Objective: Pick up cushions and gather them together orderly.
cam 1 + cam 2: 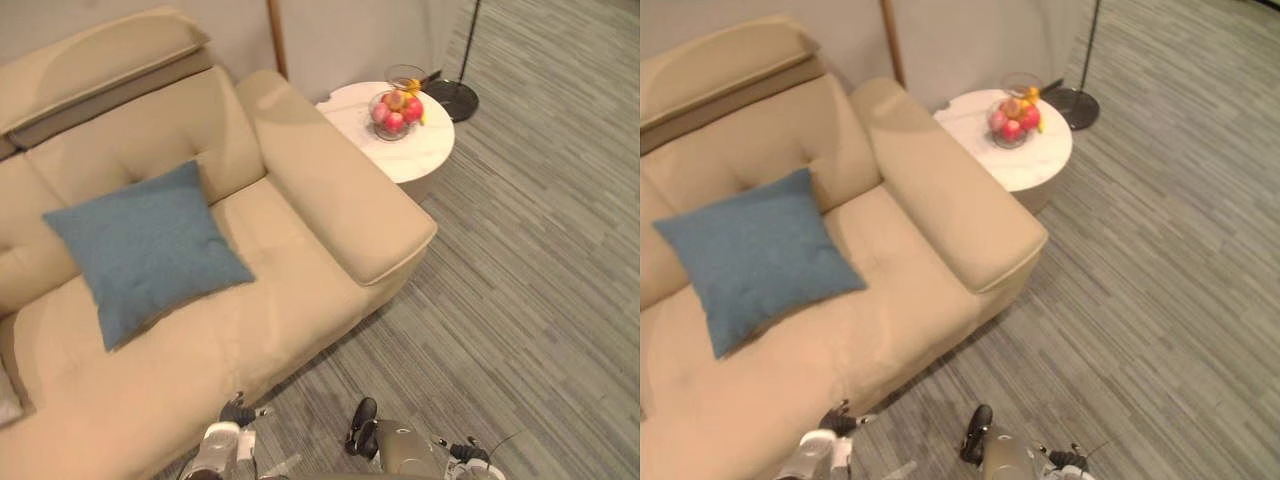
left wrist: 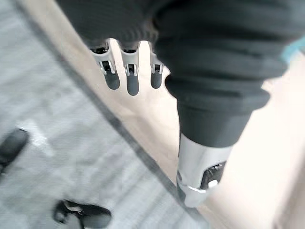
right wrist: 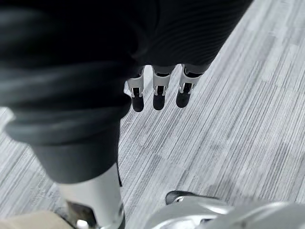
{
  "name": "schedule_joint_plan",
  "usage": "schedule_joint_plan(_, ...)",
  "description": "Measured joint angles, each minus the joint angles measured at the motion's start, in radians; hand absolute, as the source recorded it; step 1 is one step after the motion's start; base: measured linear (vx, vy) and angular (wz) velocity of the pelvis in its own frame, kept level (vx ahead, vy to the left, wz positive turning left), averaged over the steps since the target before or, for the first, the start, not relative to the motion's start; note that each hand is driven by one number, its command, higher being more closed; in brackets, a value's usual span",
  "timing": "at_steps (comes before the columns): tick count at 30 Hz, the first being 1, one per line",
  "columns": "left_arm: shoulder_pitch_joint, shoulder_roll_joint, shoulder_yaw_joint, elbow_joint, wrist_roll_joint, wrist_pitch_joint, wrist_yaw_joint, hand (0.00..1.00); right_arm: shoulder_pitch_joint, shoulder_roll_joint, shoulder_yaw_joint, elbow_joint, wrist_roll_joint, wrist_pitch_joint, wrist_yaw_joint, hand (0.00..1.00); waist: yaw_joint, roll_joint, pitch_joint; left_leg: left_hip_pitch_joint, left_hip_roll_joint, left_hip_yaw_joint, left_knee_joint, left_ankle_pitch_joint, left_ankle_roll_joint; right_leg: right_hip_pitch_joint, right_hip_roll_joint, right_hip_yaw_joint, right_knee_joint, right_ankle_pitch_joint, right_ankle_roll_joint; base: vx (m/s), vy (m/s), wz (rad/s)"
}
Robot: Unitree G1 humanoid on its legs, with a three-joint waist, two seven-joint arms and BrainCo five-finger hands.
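Blue cushion [image 1: 148,250] lying on beige sofa [image 1: 330,215] seat, leaning on backrest, upper edge running 8-to-2 o'clock. Left hand [image 1: 236,411] hanging by sofa's front edge, fingers [image 2: 132,78] straight, slightly apart, holding nothing; cushion sitting at 11 o'clock from it. Right hand [image 1: 362,424] hanging over carpet [image 1: 520,300], fingers [image 3: 159,95] straight, empty, cushion lying at 10 o'clock, farther off. Judging left hand nearer for reaching.

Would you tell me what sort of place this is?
Most likely a living room or lounge: a beige sofa with a blue cushion, a round side table holding a fruit bowl, and carpeted floor.
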Motion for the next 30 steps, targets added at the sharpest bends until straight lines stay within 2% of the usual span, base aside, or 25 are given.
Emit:
schedule_joint_plan(1,0.001,-0.003,0.0,0.001,0.005,0.003,-0.003,0.0,0.0,0.003,0.007,0.0,0.0,0.0,0.0,0.0,0.0,-0.012,0.001,-0.015,0.04,0.003,0.107,-0.003,-0.003,0.002,-0.001,0.02,0.011,-0.012,-0.001,0.13,-0.19,-0.67)
schedule_joint_plan(2,0.014,-0.013,0.001,0.002,0.015,0.008,-0.004,0.0,-0.001,0.004,0.008,-0.008,0.0,0.0,0.0,0.0,0.002,-0.015,0.002,-0.041,0.121,0.014,0.297,0.002,0.009,0.012,0.015,0.069,0.014,-0.024,-0.012,0.1,-0.137,-1.1)
schedule_joint_plan(3,0.032,-0.023,-0.001,0.003,0.026,0.014,-0.005,0.0,-0.009,0.003,0.021,-0.012,0.0,0.0,0.0,0.0,0.006,-0.014,0.005,-0.063,0.164,-0.006,0.431,-0.055,0.026,0.018,0.04,0.123,0.008,-0.029,-0.018,0.1,-0.065,-1.34)
schedule_joint_plan(4,0.04,-0.027,-0.006,0.004,0.034,0.019,-0.007,0.0,-0.013,0.0,0.028,-0.012,0.0,0.0,0.0,0.0,0.006,-0.012,0.005,-0.089,0.165,-0.049,0.485,-0.102,0.025,0.02,0.06,0.173,0.002,-0.033,-0.026,0.07,-0.016,-1.59)
schedule_joint_plan(5,0.046,-0.028,-0.006,0.012,0.036,0.021,-0.013,0.0,-0.016,-0.001,0.036,-0.014,0.0,0.0,-0.001,0.0,0.007,-0.007,0.005,-0.152,0.126,-0.184,0.519,-0.169,0.012,0.039,0.088,0.235,-0.014,-0.03,-0.033,0.1,0.005,-1.65)
schedule_joint_plan(7,0.07,-0.027,-0.021,0.002,0.039,0.021,-0.019,0.0,-0.018,-0.009,0.039,0.003,0.0,0.002,0.0,0.0,0.023,-0.014,0.012,-0.21,0.02,-0.39,0.47,-0.229,-0.004,0.09,0.129,0.346,-0.048,-0.006,-0.028,0.12,0.07,-1.96)
schedule_joint_plan(8,0.086,-0.024,-0.035,-0.024,0.034,0.016,-0.019,0.0,-0.019,-0.01,0.041,0.006,0.0,0.002,-0.001,0.0,0.032,-0.016,0.013,-0.248,-0.049,-0.508,0.409,-0.243,-0.013,0.118,0.147,0.411,-0.073,0.013,-0.021,0.11,0.121,-1.86)
schedule_joint_plan(9,0.088,-0.023,-0.038,-0.029,0.031,0.013,-0.019,0.0,-0.028,-0.014,0.043,0.007,-0.001,0.002,-0.001,0.0,0.033,-0.016,0.013,-0.268,-0.083,-0.568,0.369,-0.243,-0.013,0.127,0.156,0.449,-0.085,0.023,-0.016,0.07,0.176,-2.08)
schedule_joint_plan(11,0.089,-0.023,-0.038,-0.036,0.025,-0.002,-0.018,0.0,-0.037,-0.033,0.045,0.011,-0.009,0.001,-0.005,0.0,0.043,-0.005,0.014,-0.318,-0.179,-0.777,0.186,-0.231,0.0,0.146,0.178,0.606,-0.128,0.059,0.018,0.06,0.202,-2.1)
schedule_joint_plan(12,0.091,-0.025,-0.037,-0.032,0.022,-0.002,-0.018,0.0,-0.038,-0.038,0.046,0.01,-0.023,0.0,-0.006,0.0,0.048,0.002,0.014,-0.318,-0.19,-0.818,0.128,-0.211,0.017,0.152,0.184,0.638,-0.144,0.069,0.033,0.07,0.198,-2.32)
schedule_joint_plan(13,0.095,-0.03,-0.034,-0.017,0.019,-0.003,-0.018,0.0,-0.037,-0.05,0.06,0.01,-0.04,0.0,-0.007,0.0,0.068,0.023,0.011,-0.301,-0.174,-0.838,0.039,-0.118,0.049,0.156,0.212,0.718,-0.157,0.07,0.063,0.07,0.206,-2.01)
schedule_joint_plan(14,0.096,-0.027,-0.028,0.0,0.017,-0.001,-0.018,0.0,-0.037,-0.054,0.065,0.01,-0.041,0.0,-0.007,0.0,0.075,0.031,0.008,-0.278,-0.169,-0.792,0.028,-0.094,0.075,0.158,0.21,0.751,-0.155,0.067,0.081,0.1,0.209,-1.81)
schedule_joint_plan(16,0.094,-0.02,-0.022,0.01,0.017,-0.001,-0.018,0.0,-0.021,-0.038,0.062,0.014,-0.053,0.005,-0.008,0.0,0.07,0.016,0.007,-0.241,-0.176,-0.709,-0.028,-0.092,0.087,0.155,0.188,0.772,-0.171,0.074,0.115,0.11,0.195,-1.07)
schedule_joint_plan(19,0.097,-0.006,-0.013,0.013,0.026,0.001,-0.018,0.0,-0.019,-0.012,0.063,0.015,-0.077,0.011,-0.007,0.0,0.071,-0.002,0.01,-0.208,-0.187,-0.602,-0.069,-0.085,0.098,0.116,0.16,0.773,-0.176,0.088,0.138,0.08,0.167,-1.05)
schedule_joint_plan(21,0.094,0.002,-0.014,0.013,0.031,0.001,-0.018,0.0,-0.034,-0.012,0.065,0.017,-0.077,0.011,-0.008,0.0,0.075,-0.006,0.016,-0.194,-0.185,-0.527,-0.07,-0.085,0.098,0.07,0.14,0.706,-0.122,0.081,0.15,0.04,0.05,-0.96)
schedule_joint_plan(22,0.093,0.011,-0.016,0.014,0.031,0.002,-0.017,0.0,-0.048,-0.012,0.066,0.017,-0.077,0.01,-0.008,0.0,0.076,-0.005,0.018,-0.186,-0.182,-0.48,-0.07,-0.085,0.098,0.033,0.104,0.572,-0.084,0.07,0.148,0.04,0.004,-0.93)
schedule_joint_plan(23,0.093,0.02,-0.022,0.016,0.03,0.003,-0.016,0.0,-0.055,-0.014,0.072,0.017,-0.077,0.01,-0.008,0.0,0.078,-0.005,0.018,-0.178,-0.182,-0.448,-0.069,-0.085,0.098,0.012,0.051,0.423,-0.064,0.059,0.121,0.06,-0.036,-0.88)
schedule_joint_plan(24,0.092,0.025,-0.037,0.018,0.03,0.004,-0.014,0.0,-0.056,-0.019,0.074,0.017,-0.077,0.01,-0.008,0.0,0.075,-0.001,0.023,-0.164,-0.179,-0.428,-0.07,-0.087,0.097,0.01,0.015,0.329,-0.055,0.056,0.099,0.06,-0.059,-0.63)
schedule_joint_plan(26,0.091,0.029,-0.038,0.018,0.03,0.005,-0.014,0.0,-0.058,-0.026,0.083,0.015,-0.077,0.009,-0.008,0.0,0.074,0.006,0.029,-0.147,-0.168,-0.423,-0.069,-0.092,0.088,0.015,0.017,0.294,-0.048,0.056,0.09,0.08,-0.124,-0.42)
schedule_joint_plan(27,0.09,0.018,-0.037,0.017,0.03,0.004,-0.014,0.0,-0.06,-0.034,0.084,0.015,-0.078,0.009,-0.008,0.0,0.069,0.018,0.034,-0.138,-0.155,-0.419,-0.069,-0.104,0.07,0.015,0.049,0.311,-0.047,0.052,0.092,0.09,-0.173,-0.47)
schedule_joint_plan(28,0.092,0.012,-0.036,0.016,0.029,0.004,-0.015,0.0,-0.067,-0.034,0.085,0.015,-0.078,0.009,-0.008,0.0,0.074,0.024,0.038,-0.13,-0.138,-0.408,-0.069,-0.112,0.057,0.012,0.065,0.313,-0.046,0.038,0.113,0.11,-0.225,-0.65)
schedule_joint_plan(29,0.09,0.01,-0.038,0.011,0.029,0.004,-0.015,0.0,-0.081,-0.031,0.082,0.013,-0.078,0.009,-0.008,0.0,0.078,0.027,0.04,-0.121,-0.123,-0.365,-0.068,-0.112,0.056,-0.011,0.002,0.208,0.026,-0.079,0.124,0.08,-0.175,-0.73)
schedule_joint_plan(30,0.087,0.008,-0.042,0.008,0.027,0.003,-0.014,0.0,-0.081,-0.034,0.083,0.014,-0.079,0.007,-0.008,0.0,0.077,0.014,0.043,-0.109,-0.128,-0.348,-0.061,-0.13,0.03,-0.017,-0.048,0.126,0.079,-0.086,0.104,0.11,-0.185,-0.71)
